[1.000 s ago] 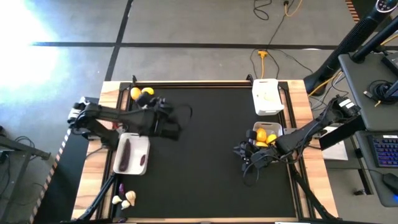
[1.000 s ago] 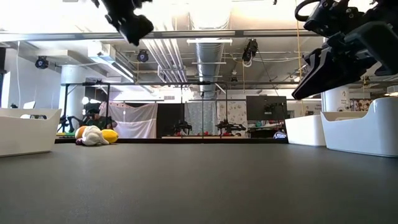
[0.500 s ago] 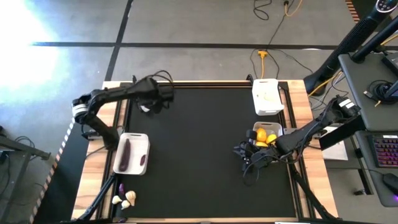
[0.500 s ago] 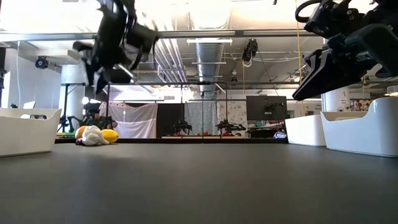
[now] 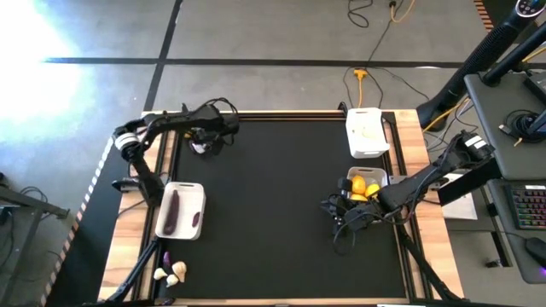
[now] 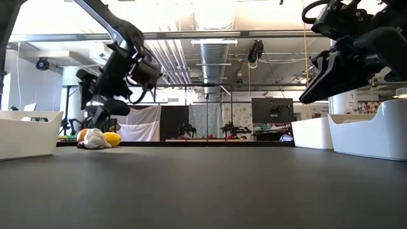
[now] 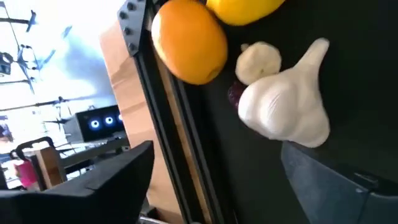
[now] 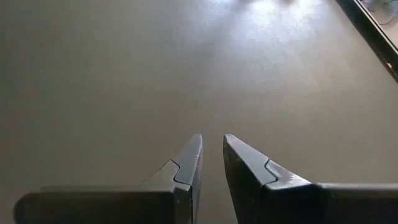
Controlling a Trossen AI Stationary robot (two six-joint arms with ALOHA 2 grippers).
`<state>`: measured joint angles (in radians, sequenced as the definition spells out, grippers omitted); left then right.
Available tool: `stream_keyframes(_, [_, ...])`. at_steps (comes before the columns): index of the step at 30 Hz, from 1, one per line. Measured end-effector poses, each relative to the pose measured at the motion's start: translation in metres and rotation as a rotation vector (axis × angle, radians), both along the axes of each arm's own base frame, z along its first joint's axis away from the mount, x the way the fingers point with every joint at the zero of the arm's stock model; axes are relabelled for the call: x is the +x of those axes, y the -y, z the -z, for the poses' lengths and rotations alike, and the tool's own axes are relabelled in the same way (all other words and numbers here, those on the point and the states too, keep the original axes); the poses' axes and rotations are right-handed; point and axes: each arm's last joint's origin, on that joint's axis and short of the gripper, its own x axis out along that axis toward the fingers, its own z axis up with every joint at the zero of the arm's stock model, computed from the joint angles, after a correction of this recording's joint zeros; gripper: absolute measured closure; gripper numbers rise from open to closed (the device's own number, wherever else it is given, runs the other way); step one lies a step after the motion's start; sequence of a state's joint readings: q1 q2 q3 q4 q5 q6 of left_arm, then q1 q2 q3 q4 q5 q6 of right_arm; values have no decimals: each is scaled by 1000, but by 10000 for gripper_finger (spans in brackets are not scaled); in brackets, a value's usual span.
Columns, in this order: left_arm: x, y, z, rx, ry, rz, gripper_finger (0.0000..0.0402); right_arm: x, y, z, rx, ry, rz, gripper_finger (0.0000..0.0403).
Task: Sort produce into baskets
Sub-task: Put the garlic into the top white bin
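Observation:
At the table's far left corner lies a pile of produce: an orange, a yellow lemon (image 7: 245,6), a large garlic bulb (image 7: 286,106), a small one (image 7: 258,59) and a dark purple piece (image 7: 235,93). My left gripper (image 7: 217,162) hangs open just above the pile (image 6: 95,137), touching nothing. One basket (image 5: 182,186) at the left holds purple pieces, one long (image 5: 171,211). A second basket (image 5: 381,175) at the right holds orange and yellow fruit (image 5: 363,186). My right gripper (image 8: 211,155) is slightly open beside it, above the mat.
A third white basket (image 5: 351,136) stands at the far right. More garlic bulbs (image 5: 172,273) and a purple piece (image 5: 166,256) lie at the near left corner. The black mat's (image 5: 273,213) middle is bare. A raised frame rail (image 7: 155,93) runs beside the pile.
My left gripper has swung from beside the left basket toward the table's far edge and come down over the pile at the far left corner, and its fingers have opened. My right gripper has kept still.

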<state>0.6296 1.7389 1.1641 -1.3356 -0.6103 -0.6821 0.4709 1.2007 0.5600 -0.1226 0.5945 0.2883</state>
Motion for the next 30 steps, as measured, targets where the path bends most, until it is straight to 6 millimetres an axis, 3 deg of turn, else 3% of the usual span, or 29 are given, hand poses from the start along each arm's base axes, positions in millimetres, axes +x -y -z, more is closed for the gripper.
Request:
stream_keyframes(10, [26,-19,24,-97,-4,-12,51,0,0,0,0,1,0,344])
stream_keyframes(22, [23,-37,70,-276,-89,-64,52,0,0,1,19,5,16,344])
stream_keyframes(26, [22,-37,79,-300,-132,-58,73,0,0,1,19,4,16,344])
stream_keyframes(30, [22,-37,81,-309,-136,-56,119,-1,0,1,32,7,26,344])
